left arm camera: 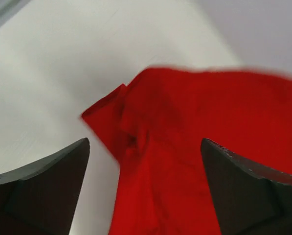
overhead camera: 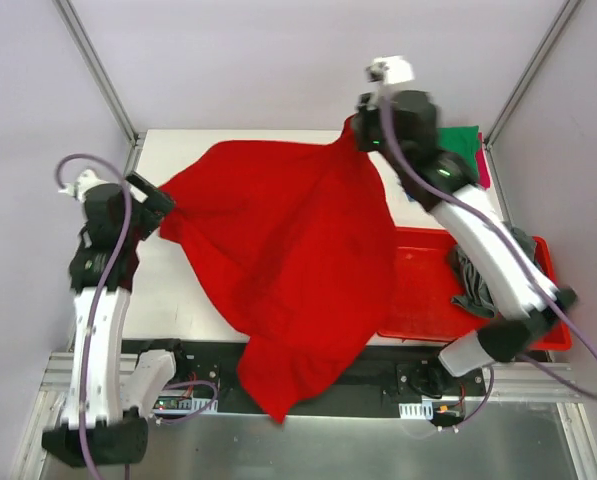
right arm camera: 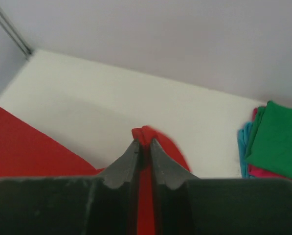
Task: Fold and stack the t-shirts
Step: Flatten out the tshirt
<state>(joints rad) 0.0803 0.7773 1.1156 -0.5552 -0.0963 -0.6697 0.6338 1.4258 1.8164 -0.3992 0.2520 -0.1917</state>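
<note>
White table (overhead camera: 178,290) lies bare along its left side and far strip. The red shirt (overhead camera: 288,250) sprawls across the middle, its lower end hanging off the near edge and its right side reaching the tray (overhead camera: 418,290). The right gripper (right arm camera: 144,147) pinches a fold of the shirt – its wrist view shows the folded stack (right arm camera: 275,142) nearby, green on top. The left gripper (left arm camera: 145,142) gapes wide, with the shirt's corner between its fingers.
</note>
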